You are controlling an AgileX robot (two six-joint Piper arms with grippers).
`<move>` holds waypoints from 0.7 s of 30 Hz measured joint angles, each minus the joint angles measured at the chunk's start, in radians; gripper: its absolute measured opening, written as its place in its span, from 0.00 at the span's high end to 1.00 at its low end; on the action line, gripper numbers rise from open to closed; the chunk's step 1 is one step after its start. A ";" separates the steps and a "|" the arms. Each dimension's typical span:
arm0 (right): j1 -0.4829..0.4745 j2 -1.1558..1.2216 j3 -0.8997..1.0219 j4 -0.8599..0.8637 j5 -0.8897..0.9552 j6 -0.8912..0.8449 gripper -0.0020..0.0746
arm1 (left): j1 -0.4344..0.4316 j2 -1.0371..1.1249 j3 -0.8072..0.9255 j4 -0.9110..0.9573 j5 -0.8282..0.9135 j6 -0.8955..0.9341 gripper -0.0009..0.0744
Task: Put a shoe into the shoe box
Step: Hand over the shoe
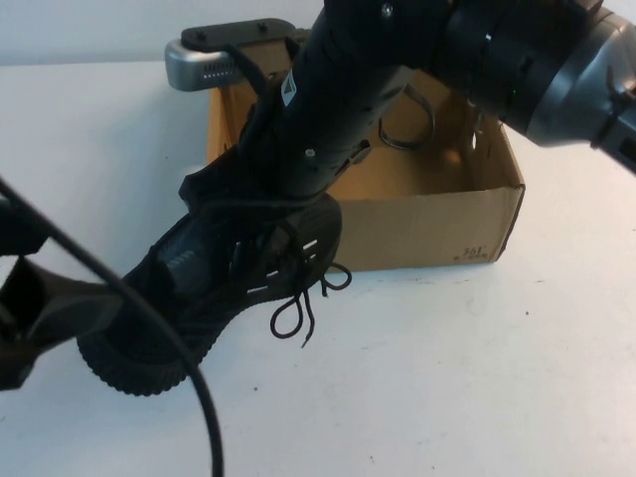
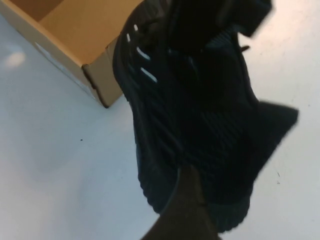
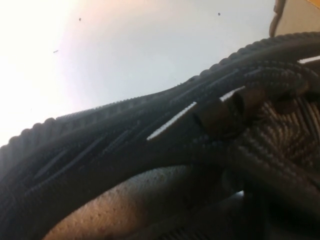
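Observation:
The black mesh shoe hangs tilted in front of the shoe box's left corner, heel toward me and toe toward the box. Its loose laces dangle in the air. My right gripper reaches down from the upper right into the shoe's collar and is shut on the shoe; its fingers are hidden inside. My left gripper stands open near the heel, both fingers still short of the shoe. The brown cardboard shoe box stands open behind, its corner close to the shoe.
A grey and black camera sits on my right arm. A loop of my right arm's cable hangs before the box's inside. A black cable crosses the lower left. White table spreads in front and to the right.

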 joint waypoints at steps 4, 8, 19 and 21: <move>0.000 0.002 0.000 0.010 0.001 0.000 0.97 | -0.084 0.074 -0.043 0.044 0.000 -0.049 0.29; -0.009 0.002 0.000 0.037 0.001 0.026 0.97 | -0.158 0.113 -0.047 0.129 0.005 -0.076 0.29; -0.106 0.024 0.000 0.215 -0.005 0.034 0.97 | -0.351 0.149 -0.048 0.372 0.006 -0.130 0.29; -0.106 0.024 0.000 0.215 -0.005 0.031 0.97 | -0.366 0.158 -0.048 0.405 0.006 -0.142 0.29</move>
